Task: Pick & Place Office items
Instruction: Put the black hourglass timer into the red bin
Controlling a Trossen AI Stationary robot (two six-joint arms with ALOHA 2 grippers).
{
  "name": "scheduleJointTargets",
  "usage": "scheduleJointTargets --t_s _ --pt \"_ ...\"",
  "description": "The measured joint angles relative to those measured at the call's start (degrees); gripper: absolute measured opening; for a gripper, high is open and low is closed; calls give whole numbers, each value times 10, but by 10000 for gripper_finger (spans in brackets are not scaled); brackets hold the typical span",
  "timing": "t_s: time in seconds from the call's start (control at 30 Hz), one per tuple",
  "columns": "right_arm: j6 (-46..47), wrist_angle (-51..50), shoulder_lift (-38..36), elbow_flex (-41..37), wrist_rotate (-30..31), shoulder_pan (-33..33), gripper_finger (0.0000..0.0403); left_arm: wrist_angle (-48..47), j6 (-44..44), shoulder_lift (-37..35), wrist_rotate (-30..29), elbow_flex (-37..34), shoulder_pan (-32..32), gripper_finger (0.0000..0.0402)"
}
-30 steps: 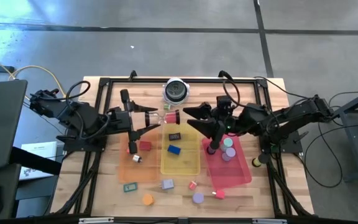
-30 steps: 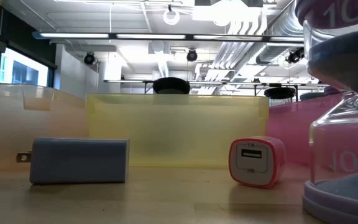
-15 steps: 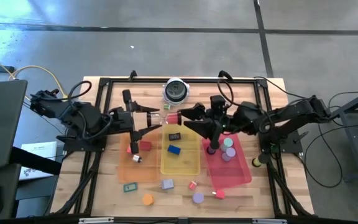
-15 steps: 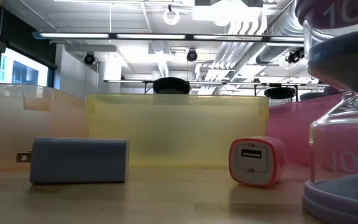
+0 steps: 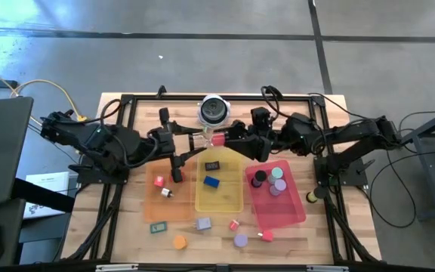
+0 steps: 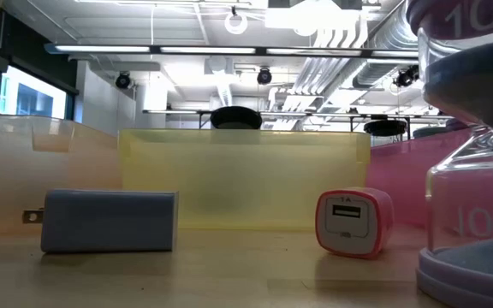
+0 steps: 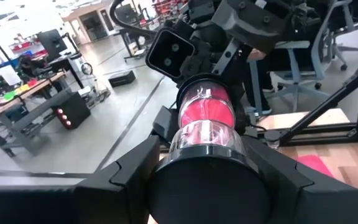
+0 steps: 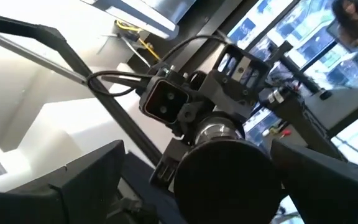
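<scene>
**Handover of sand timer, mid-air, back of table**

Since a second ago the right gripper [image 5: 227, 137] has shifted only slightly, staying near the table's back centre. The left arm has also edged in and turned, so the two grippers now face each other nose to nose.

Task item: small hourglass of clear glass with red sand and black end caps [image 7: 205, 115]. It is off the table, lying roughly level in the air between the two grippers, over the back edge of the translucent yellow tray [image 5: 219, 204] and just in front of the round silver-and-black object [image 5: 213, 110].

Left gripper [image 5: 191, 141]: jaws partly closed, clamped on the near cap of the hourglass.

Right gripper: jaws at full spread, one finger [image 8: 86, 180] on each side of the far cap. Holding nothing, and no contact visible.

Step in hand (judgement): arm-to-arm transfer, receiving side lined up but not yet gripping.

Next move calls for:
- right jaws to close squarely on the cap, not the glass waist
- left to let go only once that grip is firm
- the piece then probably goes to a tray; which one I cannot tell

Other small items lie on the trays and the table front, untouched
</scene>
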Motion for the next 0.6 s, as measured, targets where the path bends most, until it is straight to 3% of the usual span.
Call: scheduleJointTargets --t_s 0.27,0.6 --pt "8 -19 0 0 -53 -14 381 16 1 8 2 0 16 200" --pt "22 -26 0 0 -85 -31 283 17 -9 16 38 0 34 200"
